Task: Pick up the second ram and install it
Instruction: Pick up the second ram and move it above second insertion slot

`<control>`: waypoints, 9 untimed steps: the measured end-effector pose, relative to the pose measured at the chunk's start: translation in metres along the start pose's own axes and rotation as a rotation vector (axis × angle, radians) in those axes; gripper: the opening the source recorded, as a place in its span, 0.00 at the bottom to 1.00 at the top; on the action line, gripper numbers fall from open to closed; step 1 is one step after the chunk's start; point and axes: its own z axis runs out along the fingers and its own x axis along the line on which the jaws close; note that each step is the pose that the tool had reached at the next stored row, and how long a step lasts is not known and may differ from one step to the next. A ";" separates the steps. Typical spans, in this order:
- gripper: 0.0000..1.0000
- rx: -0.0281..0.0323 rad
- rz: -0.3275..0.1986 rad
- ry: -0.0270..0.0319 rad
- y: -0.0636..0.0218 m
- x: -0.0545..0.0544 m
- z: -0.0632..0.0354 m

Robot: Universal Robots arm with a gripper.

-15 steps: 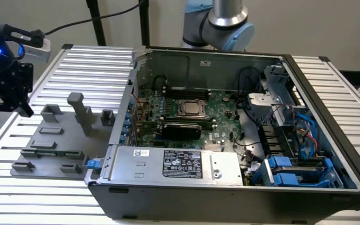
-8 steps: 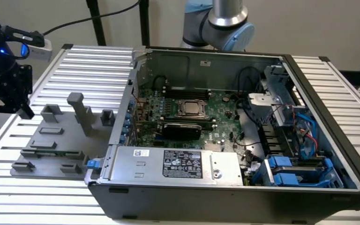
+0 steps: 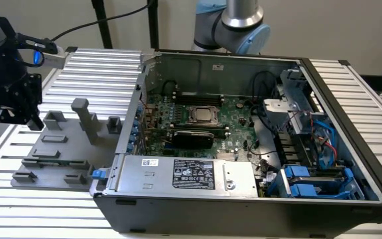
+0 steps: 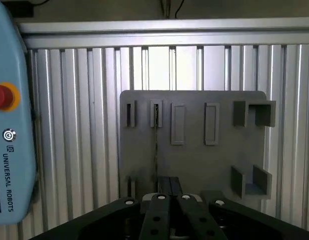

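The second ram (image 4: pixel 156 145) stands on edge in a slot of the grey fixture plate (image 4: pixel 194 160), showing as a thin green line. In the exterior view the ram (image 3: pixel 61 163) is a narrow green strip between small grey blocks near the plate's front. My gripper (image 4: pixel 172 200) hovers above the plate, its fingers shut together with nothing between them, a short way from the stick's end. In the exterior view, my gripper (image 3: pixel 26 115) hangs over the left end of the fixture plate (image 3: pixel 51 149), well above it.
An open computer case (image 3: pixel 244 199) lies at the exterior view's right of the plate, with the motherboard (image 3: pixel 198 117) and its CPU socket exposed. Grey upright blocks (image 3: pixel 81 117) rise from the plate. A blue teach pendant (image 4: pixel 9 125) lies on the ribbed aluminium table (image 4: pixel 84 125).
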 end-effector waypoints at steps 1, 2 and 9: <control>0.11 0.0001 -0.002 0.0016 -0.0014 0.000 0.0019; 0.11 0.0002 -0.002 0.0033 -0.0022 0.000 0.0038; 0.11 0.0001 -0.002 0.0078 -0.0043 0.000 0.0164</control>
